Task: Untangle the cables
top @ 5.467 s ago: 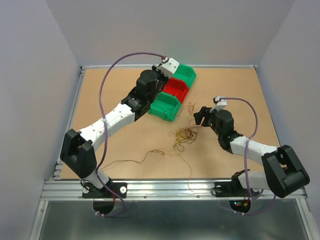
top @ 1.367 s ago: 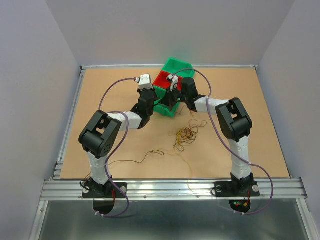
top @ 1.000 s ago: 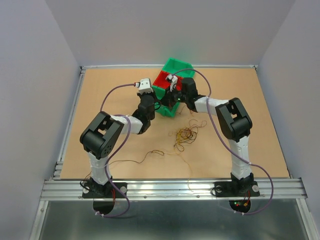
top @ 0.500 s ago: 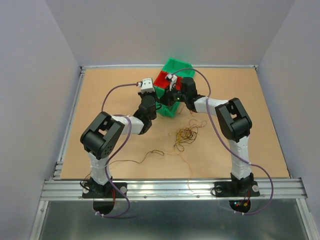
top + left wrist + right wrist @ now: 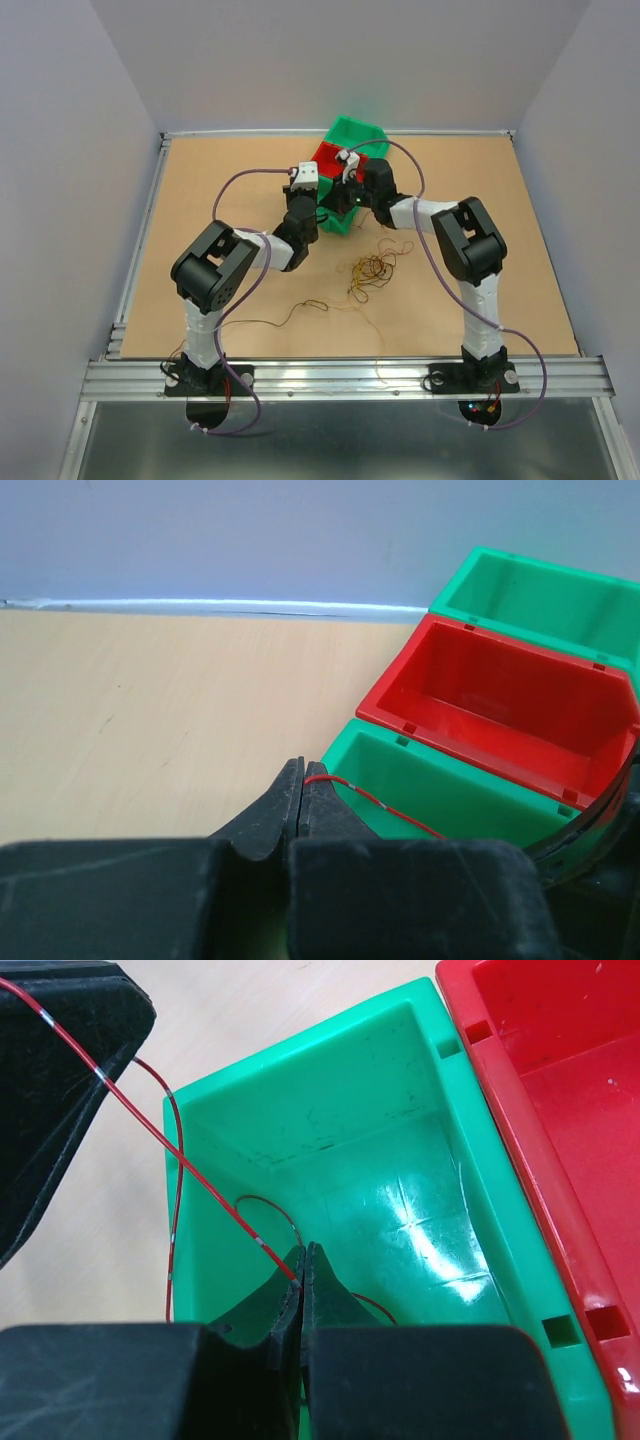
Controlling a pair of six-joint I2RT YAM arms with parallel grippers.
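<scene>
One thin red wire (image 5: pixel 180 1160) with pale bands runs straight between both arms above the nearest green plastic bin (image 5: pixel 300 1048). The tangle of thin brown and orange wires (image 5: pixel 372 268) lies on the tan tabletop (image 5: pixel 480 200), well apart from the bins. The left gripper (image 5: pixel 303 780) and right gripper (image 5: pixel 303 1260) are each clenched on that red wire (pinched at the very tips), so in my judgement further separation could snap the strand or pull it free, and a misaligned release would drape it over the bin wall.
</scene>
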